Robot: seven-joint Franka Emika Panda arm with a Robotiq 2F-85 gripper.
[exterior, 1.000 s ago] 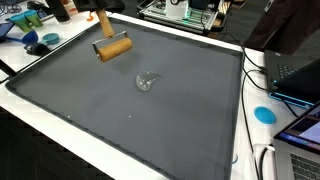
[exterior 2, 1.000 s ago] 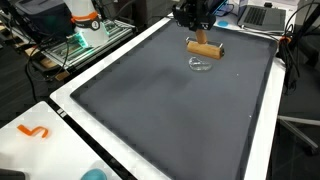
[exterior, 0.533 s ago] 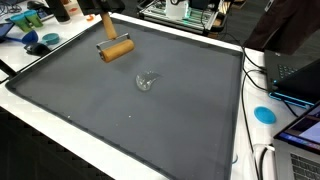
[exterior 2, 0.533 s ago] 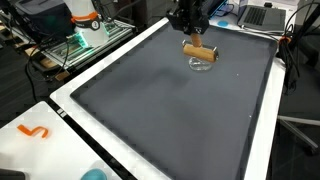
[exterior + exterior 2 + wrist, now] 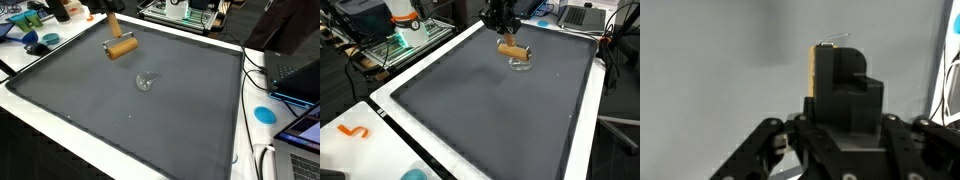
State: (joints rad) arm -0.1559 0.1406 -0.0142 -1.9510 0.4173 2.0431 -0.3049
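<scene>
- The gripper (image 5: 502,20) hangs over the far end of the table (image 5: 40,128), its jaws closed around the handle of a wooden roller (image 5: 121,47). The handle rises towards 11 o'clock and into the gripper at the top of that exterior view.
- The tool is a small roller. At this distance I can make out a short wooden cylinder in a metal frame on a stick.
- In the last second the head has moved sideways above the grey mat (image 5: 150,115) and turned a little. In an exterior view it has drifted towards 3 o'clock. In the other, the roller (image 5: 511,49) has swung round towards 9 o'clock beneath the gripper.
- This brings the head closer to the small clear glass dish (image 5: 147,81) lying alone on the mat. The dish sits at about 4 o'clock from the head, near it but apart, and has not moved.
- From the opposite side the glass dish (image 5: 521,65) looks just beside the head, at about 5 o'clock.
- The head hovers above the mat.
- The wrist view shows the dark gripper body, with the roller (image 5: 820,68) edge-on ahead of it against pale mat.
- A blue disc (image 5: 264,114) lies on the table's white rim, well away from the work.
</scene>
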